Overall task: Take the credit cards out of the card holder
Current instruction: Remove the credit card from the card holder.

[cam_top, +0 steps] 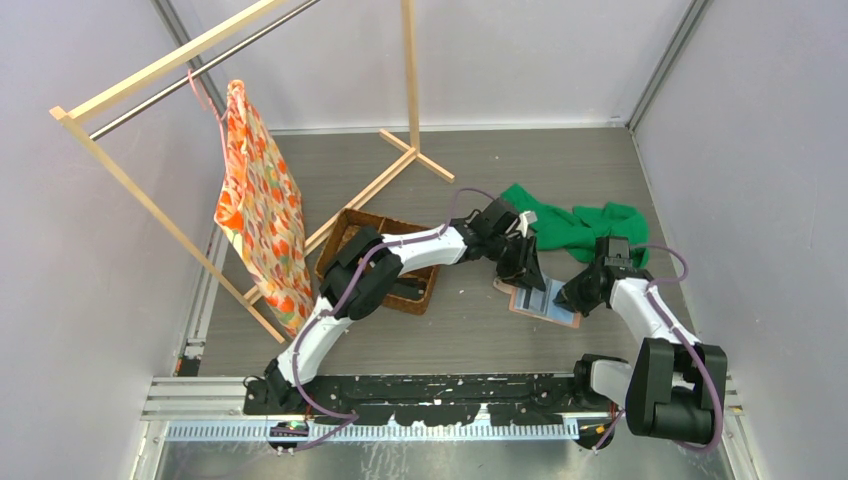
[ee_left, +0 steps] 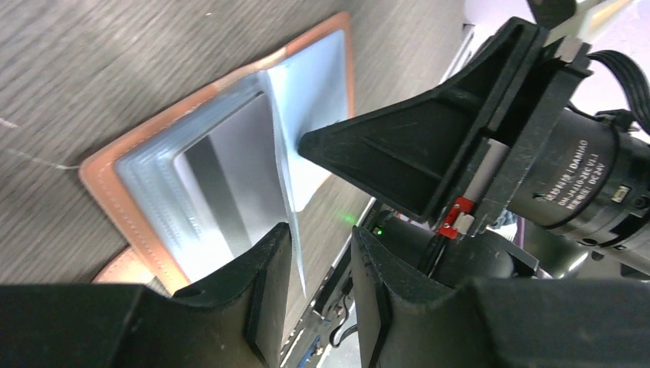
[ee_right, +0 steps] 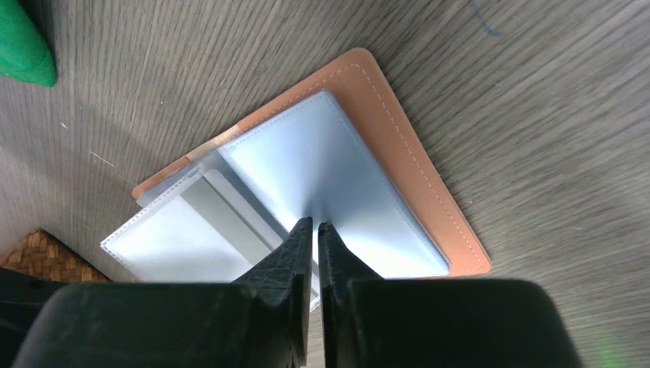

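Note:
The salmon-pink card holder (cam_top: pixel 546 301) lies open and flat on the table between both grippers. Its tan border (ee_left: pixel 107 188) frames grey sleeves; a grey card (ee_left: pixel 230 172) shows inside one. My left gripper (cam_top: pixel 526 270) is mostly shut over the holder's far edge. In the left wrist view a thin grey sleeve flap (ee_left: pixel 285 165) stands up between its fingers (ee_left: pixel 322 234), against the left one. My right gripper (cam_top: pixel 573 294) is shut, and its tips (ee_right: pixel 315 222) press down on the holder's right grey panel (ee_right: pixel 337 169). It also shows as a black wedge in the left wrist view (ee_left: pixel 305 142).
A brown woven basket (cam_top: pixel 352 222) sits left of the holder, partly under my left arm. A green cloth (cam_top: pixel 578 225) lies behind the holder. A wooden clothes rack with an orange patterned cloth (cam_top: pixel 262 215) stands at the far left.

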Controlling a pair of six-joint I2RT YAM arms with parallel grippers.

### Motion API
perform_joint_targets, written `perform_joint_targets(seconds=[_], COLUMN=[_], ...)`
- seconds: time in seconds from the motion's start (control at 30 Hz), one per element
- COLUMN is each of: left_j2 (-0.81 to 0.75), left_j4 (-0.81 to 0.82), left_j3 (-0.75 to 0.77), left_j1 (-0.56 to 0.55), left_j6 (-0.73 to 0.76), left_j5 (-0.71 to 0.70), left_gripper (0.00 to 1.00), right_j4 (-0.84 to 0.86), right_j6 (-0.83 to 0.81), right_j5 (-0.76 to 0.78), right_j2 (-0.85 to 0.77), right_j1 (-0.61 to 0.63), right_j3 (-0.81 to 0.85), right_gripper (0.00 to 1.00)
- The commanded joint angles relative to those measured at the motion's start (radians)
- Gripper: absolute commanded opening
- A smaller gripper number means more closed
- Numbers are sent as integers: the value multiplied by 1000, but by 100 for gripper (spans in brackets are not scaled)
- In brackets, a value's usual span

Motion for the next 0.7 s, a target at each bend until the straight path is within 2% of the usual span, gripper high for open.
perform_joint_targets(seconds=[0.0, 0.23, 0.4, 0.67], left_j2=[-36, -1, 42, 37], left_j4=[112, 197, 297, 327], left_j3=[14, 40, 70, 63], left_j1=[-1, -34, -60, -63], left_j6=[-35, -96, -168, -181], left_j5=[91, 129, 158, 170], left_gripper=[36, 37, 37, 37], right_j4=[-53, -205, -306, -358], right_j6=[40, 66, 60, 44], right_j5=[68, 201, 264, 277], right_j2=[-71, -213, -263, -300], right_j1=[1, -19, -52, -90], right_j3=[8, 96, 177, 209], right_gripper=[17, 31, 32, 33])
